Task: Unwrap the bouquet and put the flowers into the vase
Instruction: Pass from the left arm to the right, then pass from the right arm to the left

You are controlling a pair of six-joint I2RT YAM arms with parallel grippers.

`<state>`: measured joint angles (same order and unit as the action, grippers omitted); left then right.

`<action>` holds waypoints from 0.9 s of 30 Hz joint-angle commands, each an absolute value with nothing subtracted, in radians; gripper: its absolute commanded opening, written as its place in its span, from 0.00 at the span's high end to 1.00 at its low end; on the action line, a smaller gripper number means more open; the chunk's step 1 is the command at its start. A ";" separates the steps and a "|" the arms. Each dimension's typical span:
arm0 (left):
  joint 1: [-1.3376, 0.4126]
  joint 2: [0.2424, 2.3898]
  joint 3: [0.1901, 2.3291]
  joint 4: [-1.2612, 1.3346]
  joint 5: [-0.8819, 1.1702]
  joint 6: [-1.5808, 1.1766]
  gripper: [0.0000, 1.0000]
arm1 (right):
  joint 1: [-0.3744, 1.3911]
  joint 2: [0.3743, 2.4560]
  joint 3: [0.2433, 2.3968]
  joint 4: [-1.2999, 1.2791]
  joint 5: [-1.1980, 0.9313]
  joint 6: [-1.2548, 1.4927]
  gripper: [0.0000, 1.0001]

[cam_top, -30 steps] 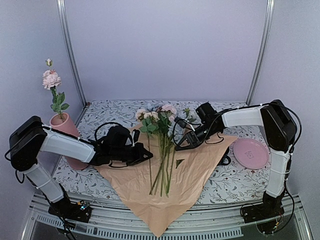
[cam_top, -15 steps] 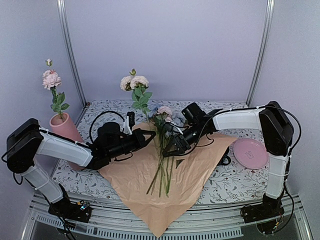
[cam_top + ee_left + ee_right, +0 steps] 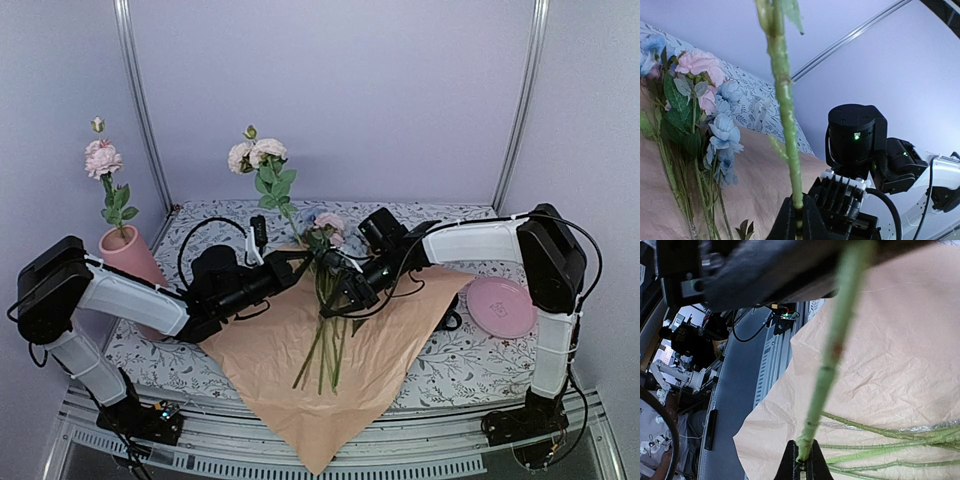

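— Jaw state?
— The left gripper (image 3: 300,262) is found clamped on the stem of the raised flower (image 3: 255,153). The right gripper (image 3: 345,288) is closed on the same stem, lower down.
— Flowers, vase?
— The other flowers (image 3: 325,305) are laid on the opened paper (image 3: 300,400). The vase (image 3: 130,252) is stood far left.

Peach paper (image 3: 300,380), floral-print table (image 3: 455,372), pink vase (image 3: 130,256) and plate (image 3: 500,306), pink-blue flowers (image 3: 328,222).

Your bouquet paper (image 3: 300,390) open and flat beneath loose flowers (image 3: 328,228); one pink-bloomed stem (image 3: 272,188) upright; pink vase (image 3: 135,255) far left.
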<state>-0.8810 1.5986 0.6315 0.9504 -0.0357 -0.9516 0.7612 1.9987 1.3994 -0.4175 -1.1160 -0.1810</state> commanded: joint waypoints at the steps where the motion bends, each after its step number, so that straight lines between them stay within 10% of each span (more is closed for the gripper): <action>1: -0.892 1.580 0.612 1.027 -0.067 -0.902 0.78 | 0.760 1.994 1.368 -0.409 -1.130 -0.207 1.00; 9: -0.846 1.545 0.601 0.997 -0.130 -0.883 0.55 | 0.761 1.965 1.308 -0.402 -1.105 -0.243 1.00; 27: -0.770 1.621 0.678 1.043 -0.069 -0.920 0.69 | 0.770 1.962 1.293 -0.400 -1.087 -0.265 1.00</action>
<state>-0.7837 1.6123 0.6556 0.9993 -0.0860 -0.9245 0.7631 1.9965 1.3033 -0.4171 -1.0859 -0.2401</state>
